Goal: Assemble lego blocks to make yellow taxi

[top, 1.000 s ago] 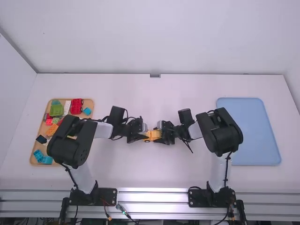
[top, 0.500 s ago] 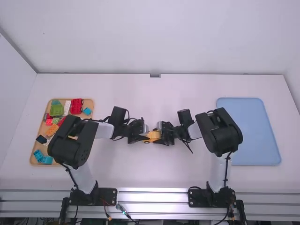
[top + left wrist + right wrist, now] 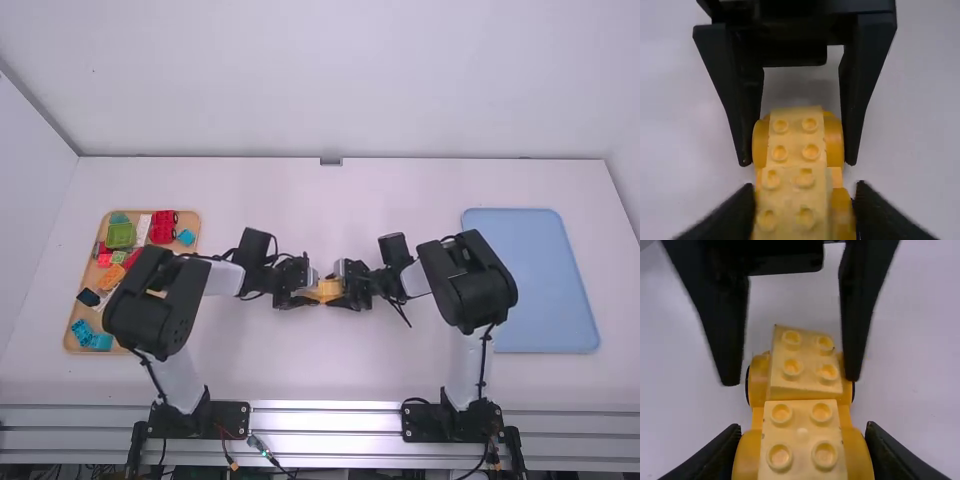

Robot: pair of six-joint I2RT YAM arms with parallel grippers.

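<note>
one high view, two wrist close-ups

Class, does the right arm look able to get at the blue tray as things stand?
Probably yes: the blue tray lies beside the right arm, with no block in between. Its jaws, though, are closed on the yellow blocks.

On the desk (image 3: 320, 370), the left tray (image 3: 190, 216) is holding blocks (image 3: 120, 236); the right tray (image 3: 545, 280) is lying opposite. Between the trays, the left claw (image 3: 311, 293) and right claw (image 3: 344, 291) are flanking the car (image 3: 328, 289).
</note>
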